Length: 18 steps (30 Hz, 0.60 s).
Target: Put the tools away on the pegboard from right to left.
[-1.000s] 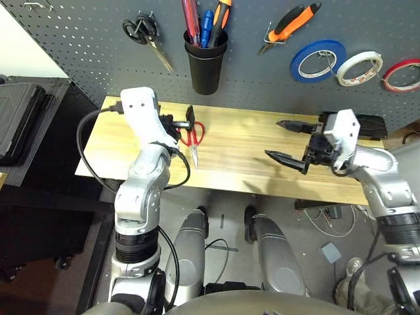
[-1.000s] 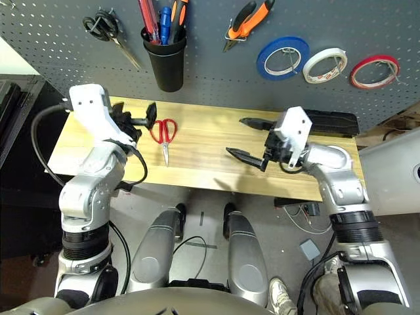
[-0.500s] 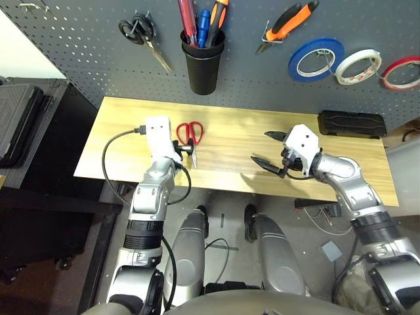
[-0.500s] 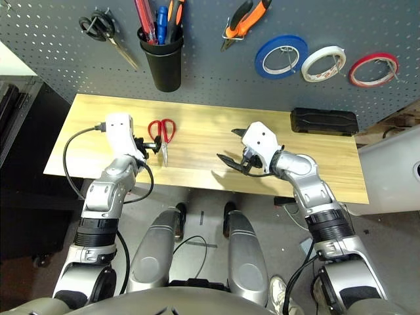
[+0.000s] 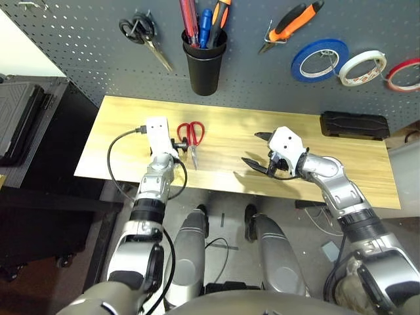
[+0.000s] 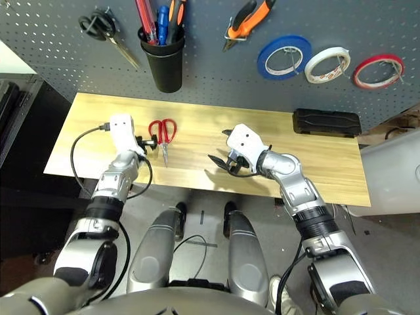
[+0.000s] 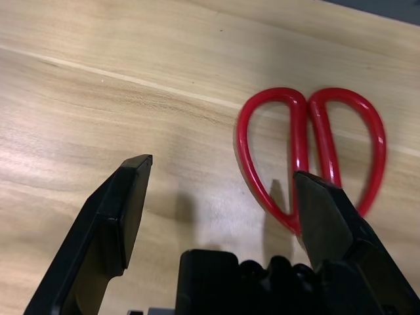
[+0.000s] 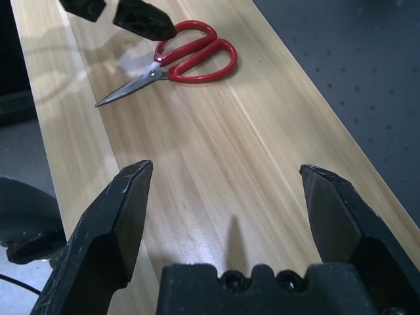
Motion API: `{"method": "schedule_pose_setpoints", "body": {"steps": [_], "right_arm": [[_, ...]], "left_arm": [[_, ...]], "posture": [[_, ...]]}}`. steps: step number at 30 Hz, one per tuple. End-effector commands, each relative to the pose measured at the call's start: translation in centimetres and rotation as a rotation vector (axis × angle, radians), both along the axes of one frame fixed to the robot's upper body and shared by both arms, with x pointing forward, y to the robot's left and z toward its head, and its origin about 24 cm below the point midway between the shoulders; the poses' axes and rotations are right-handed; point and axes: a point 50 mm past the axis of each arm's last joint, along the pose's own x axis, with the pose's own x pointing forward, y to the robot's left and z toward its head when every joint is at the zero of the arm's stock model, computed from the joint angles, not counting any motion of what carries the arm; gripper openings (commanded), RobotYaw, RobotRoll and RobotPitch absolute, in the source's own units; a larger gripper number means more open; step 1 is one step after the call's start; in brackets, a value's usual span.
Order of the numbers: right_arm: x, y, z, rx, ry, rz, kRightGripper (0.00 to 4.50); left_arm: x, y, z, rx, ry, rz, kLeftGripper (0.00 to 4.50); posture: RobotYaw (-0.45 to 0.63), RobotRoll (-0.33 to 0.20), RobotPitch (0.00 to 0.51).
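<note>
The left gripper [image 7: 220,190] hangs low over the wooden table [image 5: 230,141] with its fingers spread wide and nothing between them; one finger [image 7: 328,216] overlaps a loop of the red-handled scissors [image 5: 191,136], which lie flat on the table, blades toward the near edge. The right gripper [image 6: 222,149], likewise spread and empty, hovers above the table's middle, well apart from the scissors. Behind, the pegboard [image 5: 85,46] carries black-handled scissors [image 5: 143,36], a black cup [image 5: 205,62] of screwdrivers, orange-and-black pliers [image 5: 292,25] and three tape rolls [image 5: 354,64].
</note>
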Motion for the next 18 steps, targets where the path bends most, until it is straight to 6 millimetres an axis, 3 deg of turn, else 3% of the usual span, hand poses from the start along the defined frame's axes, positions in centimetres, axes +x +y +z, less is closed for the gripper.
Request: {"method": "schedule_pose_setpoints", "body": {"steps": [1, 8, 9, 11, 18], "right_arm": [[-0.5, 0.5, -0.5, -0.005, 0.01, 0.016, 4.5], [-0.3, 0.7, 0.6, -0.003, -0.027, 0.017, 4.5], [-0.4, 0.7, 0.7, -0.003, -0.029, 0.018, 4.5], [-0.4, 0.6, 0.9, -0.003, -0.031, 0.022, 4.5], [-0.5, 0.3, 1.2, -0.02, -0.015, 0.06, 4.5]], "left_arm": [[0.0, 0.5, -1.3, 0.005, 0.047, 0.053, 4.47], [0.6, 0.4, -2.1, 0.011, 0.109, 0.075, 4.47], [0.6, 0.2, -2.3, 0.011, 0.121, 0.069, 4.31], [0.5, 0.0, -2.7, 0.004, 0.141, 0.065, 3.84], [0.3, 0.0, -2.8, -0.025, 0.124, 0.077, 1.23]], "posture": [[0.18, 0.0, 0.354], [0.15, 0.0, 0.348], [0.15, 0.0, 0.346], [0.15, 0.0, 0.344], [0.16, 0.0, 0.338]]}}
